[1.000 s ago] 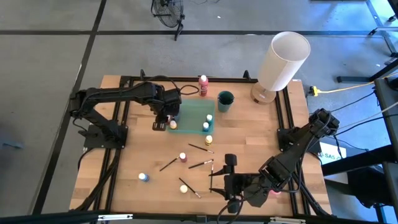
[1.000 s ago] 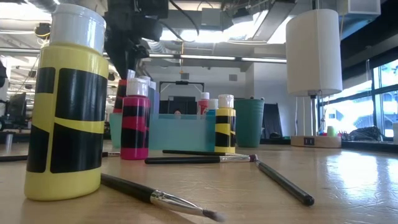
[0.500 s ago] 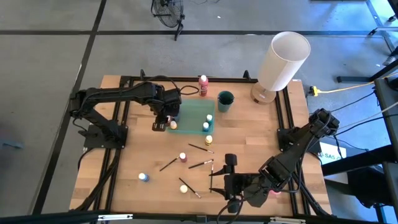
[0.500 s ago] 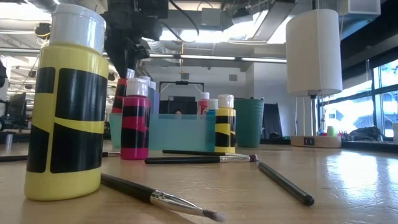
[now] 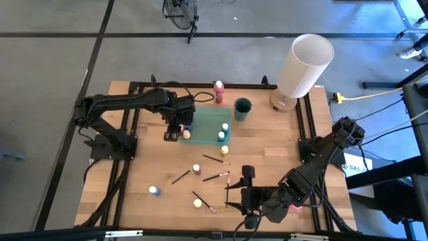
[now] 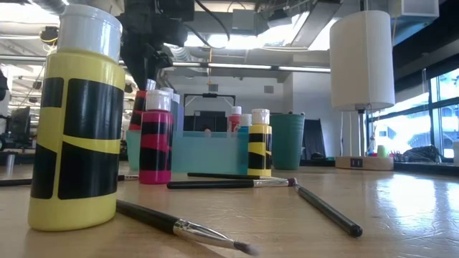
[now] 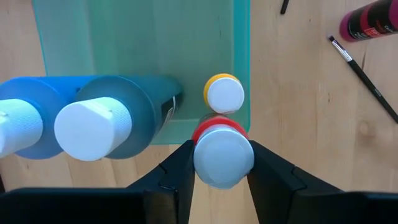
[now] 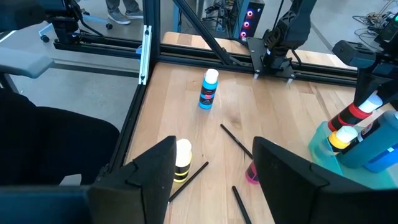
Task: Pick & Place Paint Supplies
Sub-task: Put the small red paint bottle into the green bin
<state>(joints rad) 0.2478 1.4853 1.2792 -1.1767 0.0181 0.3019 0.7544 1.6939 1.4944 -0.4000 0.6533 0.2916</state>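
At the near edge of the wooden surface (image 5: 267,134), the right pincer (image 5: 249,201) hung high with its two fingers apart and nothing between them. Just past it stood a yellow bottle (image 5: 197,202) with a white cap, and a thin brush (image 5: 204,203) lay right beside that bottle. A blue bottle (image 5: 154,191) stood alone, a little off to the left of it. Farther in, a pink bottle (image 5: 196,169) stood among more dark brushes (image 5: 215,177) lying flat on the wood. Behind those, another yellow bottle (image 5: 225,150) stood just in front of a see-through teal tray (image 5: 207,119). Two small bottles (image 5: 222,132) sat inside the tray at its right side. At the tray's left front corner, the left pincer (image 7: 222,177) was clamped on the white cap of a red bottle (image 7: 222,155), holding it upright. That bottle was held in the air over the tray's edge, touching a small yellow-orange bottle (image 7: 224,94) that stood inside the tray. Two big blue bottles (image 7: 93,121) stood next to them in the tray. Beyond the tray stood a dark green cup (image 5: 242,108) and a tall red bottle (image 5: 219,92). A big white cylinder (image 5: 304,65) stood at the far right corner.
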